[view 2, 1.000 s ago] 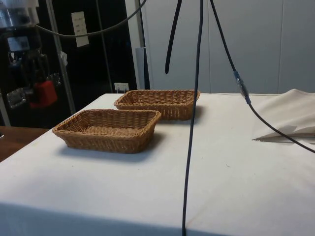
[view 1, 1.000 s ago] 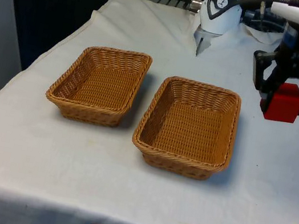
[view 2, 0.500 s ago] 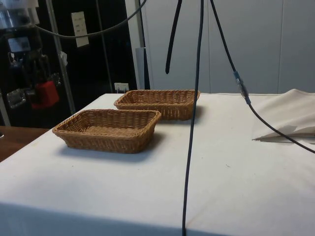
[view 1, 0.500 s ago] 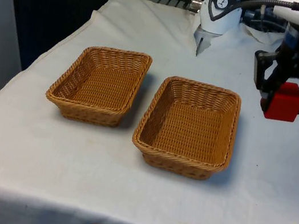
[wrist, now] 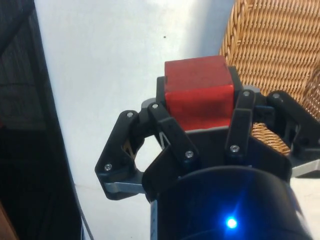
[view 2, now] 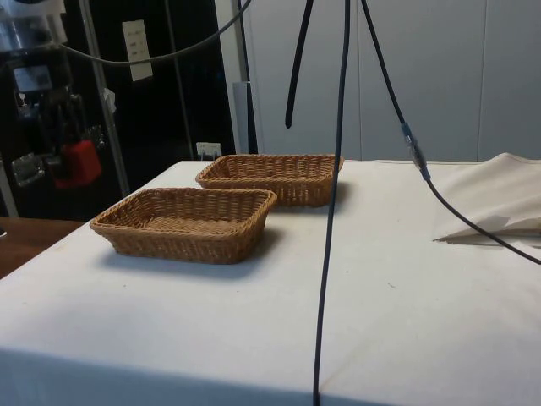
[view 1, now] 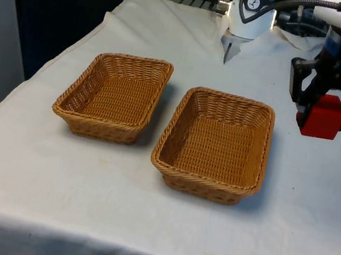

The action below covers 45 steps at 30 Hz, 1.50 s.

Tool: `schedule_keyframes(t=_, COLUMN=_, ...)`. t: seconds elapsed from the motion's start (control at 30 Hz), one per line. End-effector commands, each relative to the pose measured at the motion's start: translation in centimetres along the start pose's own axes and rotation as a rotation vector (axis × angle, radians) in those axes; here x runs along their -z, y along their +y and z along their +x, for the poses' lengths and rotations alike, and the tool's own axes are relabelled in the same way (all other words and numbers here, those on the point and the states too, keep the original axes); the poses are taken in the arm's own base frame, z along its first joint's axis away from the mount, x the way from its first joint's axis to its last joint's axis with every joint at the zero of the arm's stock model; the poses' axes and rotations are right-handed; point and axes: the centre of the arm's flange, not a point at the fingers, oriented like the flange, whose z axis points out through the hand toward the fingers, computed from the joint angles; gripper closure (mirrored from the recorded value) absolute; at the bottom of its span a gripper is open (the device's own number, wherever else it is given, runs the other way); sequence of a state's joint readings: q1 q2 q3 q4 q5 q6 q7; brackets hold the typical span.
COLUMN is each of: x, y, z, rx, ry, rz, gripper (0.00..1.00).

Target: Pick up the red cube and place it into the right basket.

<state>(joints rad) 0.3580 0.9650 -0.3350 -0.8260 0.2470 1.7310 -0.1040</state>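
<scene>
While the white cloth (view 1: pixel 142 215) is covering the tabletop, two wicker baskets are sitting side by side near its middle: the left basket (view 1: pixel 113 96) toward the front view's left edge, the right basket (view 1: pixel 215 144) just beside it. Off the right basket's far right corner, the black gripper (view 1: pixel 321 118) is hanging above the cloth, its fingers (wrist: pixel 239 120) clamping the red cube (view 1: pixel 322 116), clear of both baskets.

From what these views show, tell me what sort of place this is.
Probably a robotics lab test bench. A table under a white cloth holds just two woven wicker baskets, a black two-finger gripper hangs beside them clamping a red cube, and black cables dangle overhead.
</scene>
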Motion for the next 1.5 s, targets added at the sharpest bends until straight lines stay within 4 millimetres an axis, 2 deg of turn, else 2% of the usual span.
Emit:
schedule_keyframes(t=0.0, x=0.2, y=-0.5, z=0.0, rx=-0.005, ry=0.017, rz=-0.013, gripper=0.97)
schedule_keyframes(t=0.27, x=-0.3, y=-0.1, z=0.2, rx=-0.007, ry=0.031, rz=-0.055, gripper=0.97)
schedule_keyframes(t=0.5, x=-1.2, y=1.7, z=0.3, rx=-0.014, ry=0.025, rz=-0.082, gripper=0.97)
schedule_keyframes(t=0.9, x=-1.2, y=4.1, z=0.4, rx=-0.024, ry=0.082, rz=-0.11, gripper=0.97)
schedule_keyframes(t=1.3, x=-1.1, y=4.4, z=0.3, rx=-0.037, ry=0.089, rz=-0.089, gripper=0.97)
schedule_keyframes(t=1.37, x=-1.6, y=4.7, z=0.5, rx=-0.039, ry=0.078, rz=-0.097, gripper=0.97)
schedule_keyframes(t=1.47, x=-1.1, y=4.7, z=0.2, rx=-0.04, ry=0.081, rz=-0.083, gripper=0.97)
